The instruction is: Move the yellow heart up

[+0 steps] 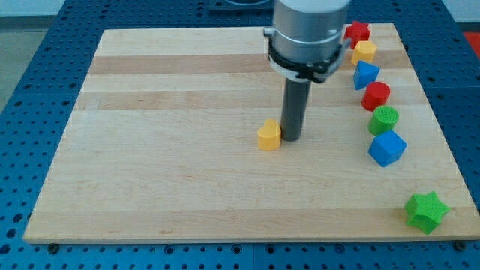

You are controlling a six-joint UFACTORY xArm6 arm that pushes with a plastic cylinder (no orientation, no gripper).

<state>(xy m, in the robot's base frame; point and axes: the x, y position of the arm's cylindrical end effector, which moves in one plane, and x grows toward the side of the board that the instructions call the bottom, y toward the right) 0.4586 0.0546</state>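
Spanning the view, the wooden board [187, 180] carries the yellow heart [269, 136] near its centre; the arm has no claw, only a rod, its tip [291, 139] just right of the heart; light, rigid, likely slippery, it needs pushing from its lower side

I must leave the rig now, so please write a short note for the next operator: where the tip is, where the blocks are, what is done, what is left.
My tip is on the board, close beside the yellow heart, on the heart's right in the view; contact cannot be told.
The heart lies near the board's middle.
Seven other blocks sit along the view's right edge.
Done: tip brought next to the heart.
Left: get the tip below the heart, then push it toward the view's top.
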